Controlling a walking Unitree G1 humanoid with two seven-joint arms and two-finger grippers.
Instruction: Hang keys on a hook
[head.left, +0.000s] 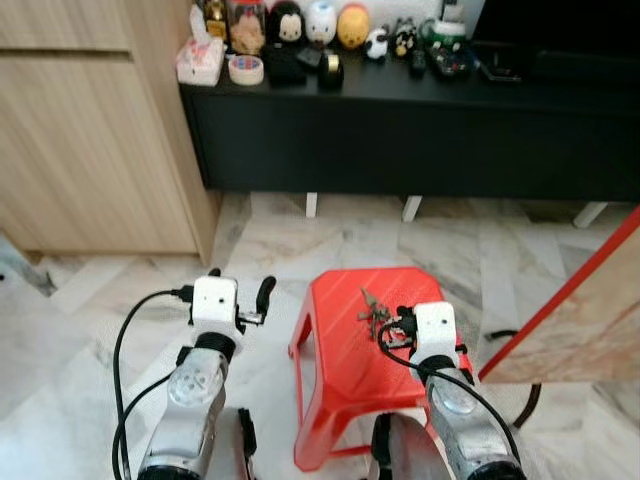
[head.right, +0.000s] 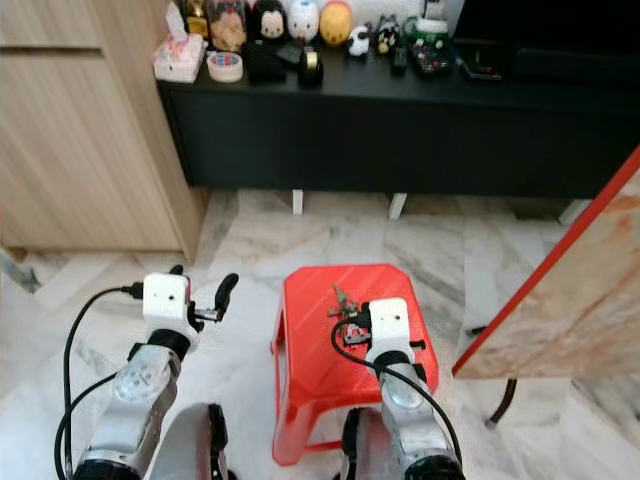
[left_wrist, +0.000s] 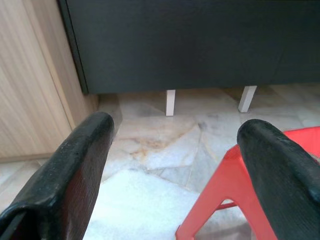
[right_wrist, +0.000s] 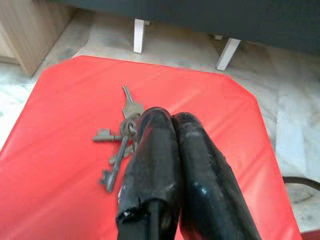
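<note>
A bunch of old metal keys (right_wrist: 120, 140) on a ring lies flat on the red plastic stool (right_wrist: 65, 165), also seen from above as keys (head.left: 372, 308) on the stool (head.left: 345, 370). My right gripper (right_wrist: 170, 117) is shut, its two black fingers pressed together with the tips right at the key ring, partly covering it. I cannot tell whether the ring is pinched. My left gripper (head.left: 240, 285) hangs open over the marble floor left of the stool, nothing between its fingers (left_wrist: 75, 165).
A long black cabinet (head.left: 400, 130) on white legs stands ahead, its top crowded with toys and tape rolls. A wooden cupboard (head.left: 90, 130) is at the left. A red-edged board (head.left: 590, 310) leans at the right, with a black cable (head.left: 525, 400) below.
</note>
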